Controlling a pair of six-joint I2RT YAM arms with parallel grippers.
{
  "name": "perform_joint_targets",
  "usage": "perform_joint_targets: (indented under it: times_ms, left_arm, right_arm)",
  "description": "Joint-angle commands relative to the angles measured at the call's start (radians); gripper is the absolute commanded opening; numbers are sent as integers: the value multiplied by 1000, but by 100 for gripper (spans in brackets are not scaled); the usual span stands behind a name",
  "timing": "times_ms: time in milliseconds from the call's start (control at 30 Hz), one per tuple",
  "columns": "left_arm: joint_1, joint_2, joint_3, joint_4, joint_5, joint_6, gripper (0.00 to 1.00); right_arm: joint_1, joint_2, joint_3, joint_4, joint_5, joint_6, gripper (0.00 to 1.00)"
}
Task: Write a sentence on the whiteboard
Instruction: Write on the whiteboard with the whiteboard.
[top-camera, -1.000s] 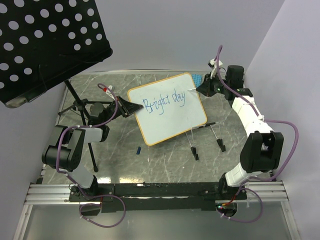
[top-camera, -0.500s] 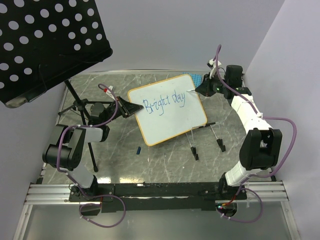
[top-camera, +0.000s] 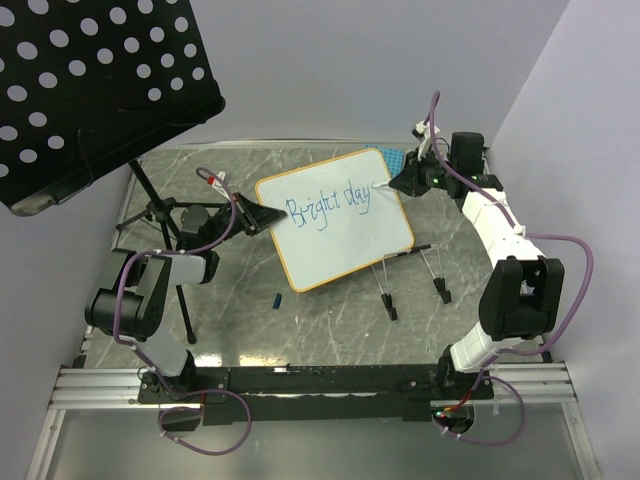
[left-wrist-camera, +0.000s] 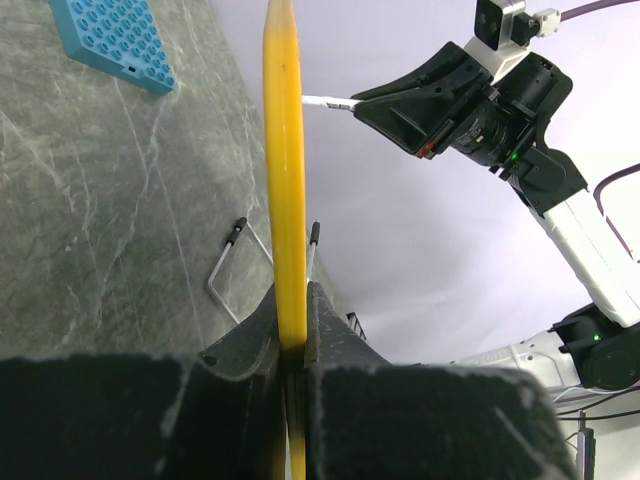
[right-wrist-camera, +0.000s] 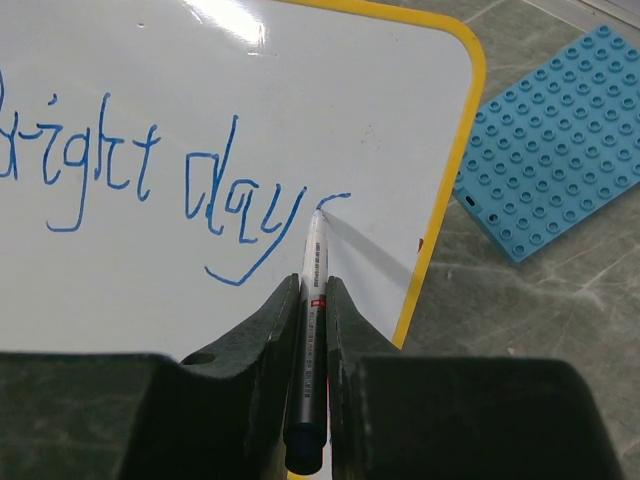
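**While "days" is closing: slip and smear risks**

While the right gripper (right-wrist-camera: 313, 288) is pinching the marker (right-wrist-camera: 314, 240) tight between its jaws, the tip is touching the whiteboard (top-camera: 345, 240) at the just-begun s of the sentence (right-wrist-camera: 150, 185), which is reading "Bright day" along the board's upper part. The left gripper (left-wrist-camera: 292, 302) is clamping the yellow rim (left-wrist-camera: 284, 150), jaws closed on it, holding the board tilted. Judged risks: pen pressure pivoting the board in that one-edge grip; the stroke overrunning the nearby right rim; the gripper smearing wet ink while dropping to "ahead".

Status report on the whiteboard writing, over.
Left gripper shut on whiteboard edge. Right gripper shut on marker, tip at the board. Sentence reads "Bright day", the s only begun; second line not yet written. Nothing blocking the marker.
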Motion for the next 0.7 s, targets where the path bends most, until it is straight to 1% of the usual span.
perform_joint_targets:
  times_ms: [0, 667]
  left_arm:
    - [0, -28, 49, 409, -3, -52, 1]
    - [4, -40, 45, 408, -2, -49, 1]
  right_arm:
    - [-1, -45, -11, -2, 3, -30, 0]
    - [-9, -88, -51, -19, 56, -49, 0]
